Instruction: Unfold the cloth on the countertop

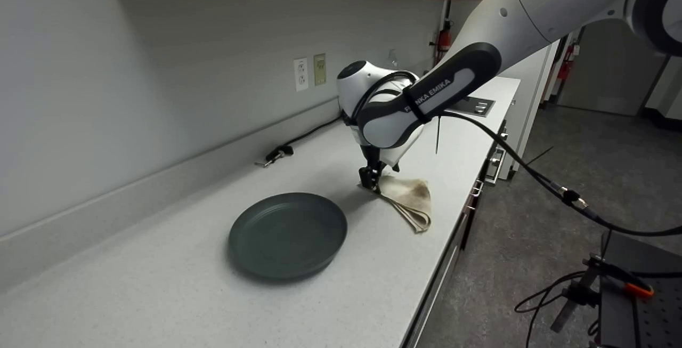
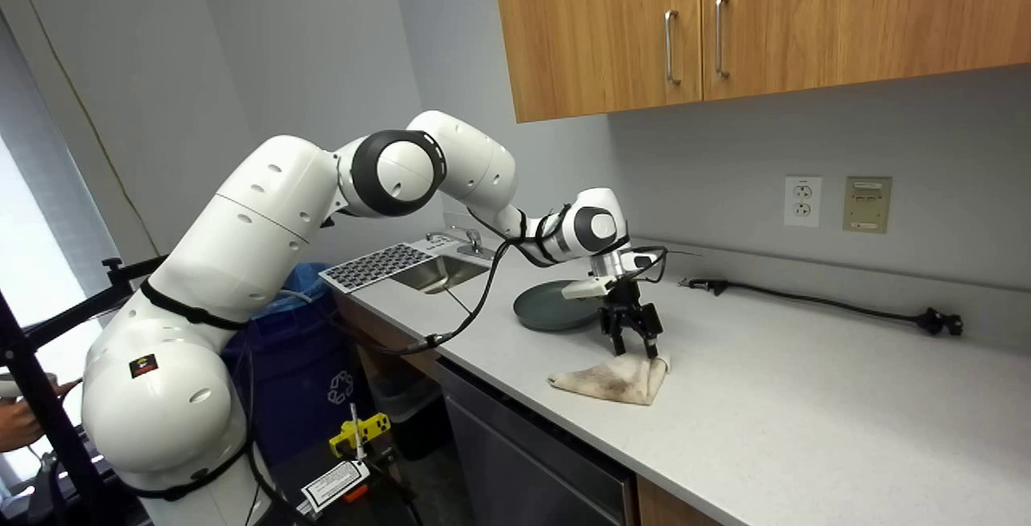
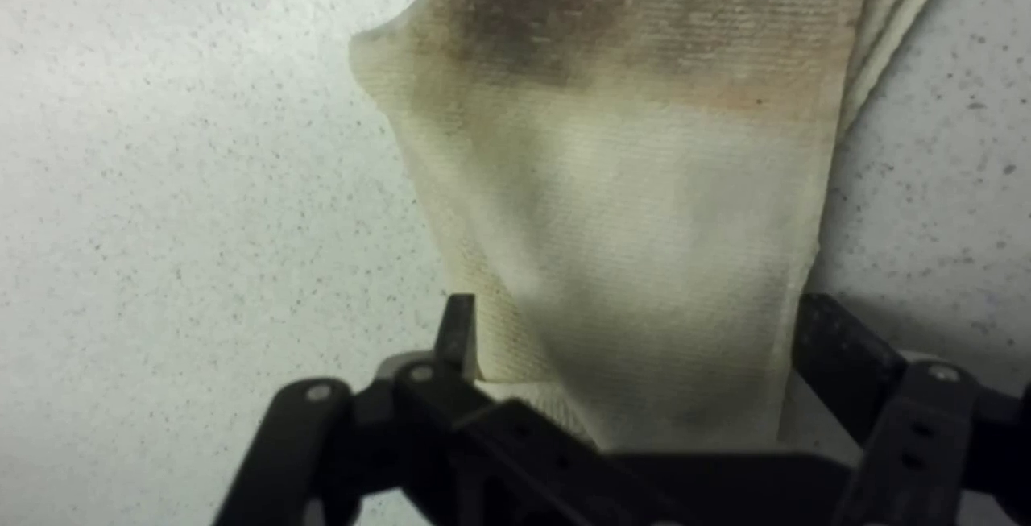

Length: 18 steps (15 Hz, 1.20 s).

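The cloth [image 1: 413, 193] lies folded on the white countertop [image 1: 176, 289], beige with brown blotches; stacked layers show along one edge. In an exterior view it forms a rough triangle, and the cloth [image 2: 608, 381] has a corner close under my fingertips. My gripper [image 2: 635, 351] points down over that end. Seen in the wrist view, the gripper [image 3: 636, 300] is open wide, and its two fingers stand at either side of the cloth [image 3: 668, 188] without pinching it. The cloth's near end is hidden behind the gripper body. Whether the fingertips touch the counter I cannot tell.
A dark green round plate [image 1: 287, 236] sits beside the cloth, a short way from my gripper. Along the back wall lies a black cable [image 2: 821, 308] with a clamp-like end. A sink [image 2: 439, 272] is set into the counter past the plate. Wooden cabinets [image 2: 773, 18] hang above.
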{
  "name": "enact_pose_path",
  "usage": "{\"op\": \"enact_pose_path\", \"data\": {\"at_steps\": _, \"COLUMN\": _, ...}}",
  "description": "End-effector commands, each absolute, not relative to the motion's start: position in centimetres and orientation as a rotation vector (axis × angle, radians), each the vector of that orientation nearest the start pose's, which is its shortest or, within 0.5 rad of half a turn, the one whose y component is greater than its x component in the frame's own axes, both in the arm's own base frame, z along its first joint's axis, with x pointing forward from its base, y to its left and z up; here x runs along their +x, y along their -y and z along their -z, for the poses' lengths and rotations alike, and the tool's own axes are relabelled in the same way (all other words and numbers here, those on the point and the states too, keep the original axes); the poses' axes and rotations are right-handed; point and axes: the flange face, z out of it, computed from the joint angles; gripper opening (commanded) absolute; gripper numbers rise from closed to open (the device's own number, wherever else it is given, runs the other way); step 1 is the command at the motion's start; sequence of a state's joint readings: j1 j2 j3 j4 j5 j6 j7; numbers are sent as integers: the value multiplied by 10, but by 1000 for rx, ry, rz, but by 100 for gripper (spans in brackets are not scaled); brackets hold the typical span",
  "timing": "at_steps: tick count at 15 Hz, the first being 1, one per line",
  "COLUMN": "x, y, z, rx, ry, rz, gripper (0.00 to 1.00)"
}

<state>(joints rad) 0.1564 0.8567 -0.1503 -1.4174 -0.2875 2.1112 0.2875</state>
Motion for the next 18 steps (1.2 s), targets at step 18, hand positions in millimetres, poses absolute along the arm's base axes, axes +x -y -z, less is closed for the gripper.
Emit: {"op": "enact_pose_path", "data": {"at_steps": 18, "x": 714, "y": -4, "z": -179, "rx": -3596, "ry": -213, "rz": -65, "gripper": 100}}
